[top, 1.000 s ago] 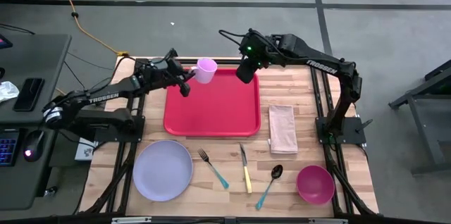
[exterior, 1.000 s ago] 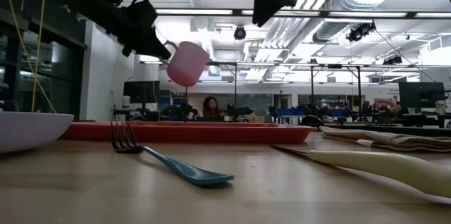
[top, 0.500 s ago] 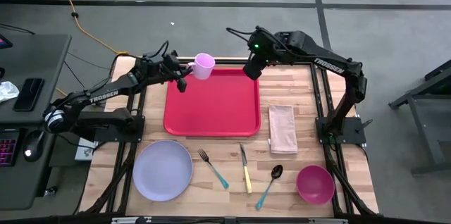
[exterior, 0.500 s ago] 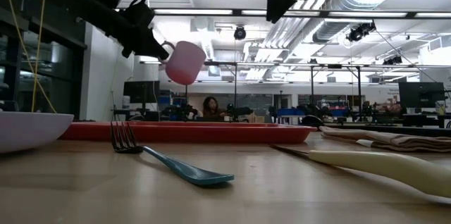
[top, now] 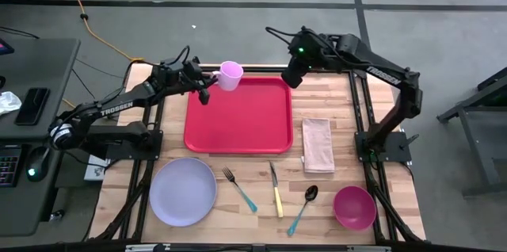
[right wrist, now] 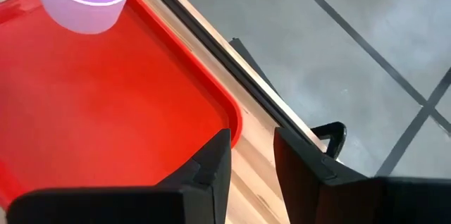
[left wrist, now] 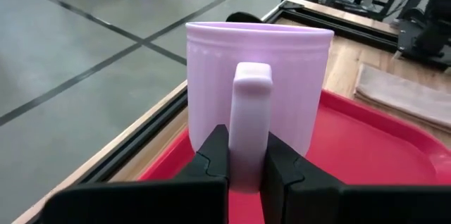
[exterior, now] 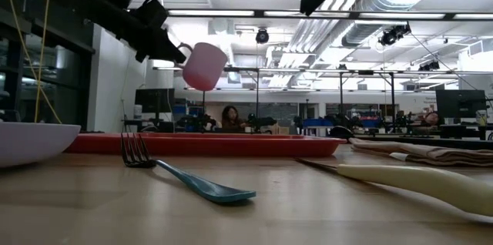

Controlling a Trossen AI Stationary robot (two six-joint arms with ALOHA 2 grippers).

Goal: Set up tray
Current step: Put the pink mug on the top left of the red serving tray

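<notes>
**Ana:** Left tool (left wrist: pixel 245 159) is clamped on the handle of the lavender mug (top: pixel 230 74). Both dark fingers (left wrist: pixel 215 155) pinch that handle from either side, and the mug hangs in the air, clear of the surface in the low view.

**Ben:** Where does that put it over the worktop (top: pixel 341 121)?

**Ana:** Seen from above, the mug sits over the tray's 12 o'clock edge. The left arm reaches in from 9 o'clock.

**Ben:** And the right tool (right wrist: pixel 251 155)?

**Ana:** Its fingers stand apart with a narrow gap, holding nothing. It hovers up high near the tray's 1 o'clock corner, just past the rim, with the right arm coming from 3 o'clock.

**Ben:** The tray (top: pixel 238 117) itself?

**Ana:** Red, flat, lying at the 12 o'clock half of the worktop, centred between the 2 arms. Nothing rests on it.

**Ben:** What lies around it?

**Ana:** A folded beige napkin (top: pixel 318 144) just beside the tray at 3 o'clock. Along the 6 o'clock edge, starting at 7 o'clock: a round lavender plate (top: pixel 183 191), a fork (top: pixel 238 189) with a teal handle, a knife (top: pixel 276 190) with a cream handle, a spoon (top: pixel 303 207) with a teal handle, and a magenta bowl (top: pixel 354 207) at 5 o'clock.

**Ben:** Anything touching?

**Ana:** The 3 utensils lie apart from one another; the spoon is near the bowl, but whether they touch I cannot tell.
</notes>
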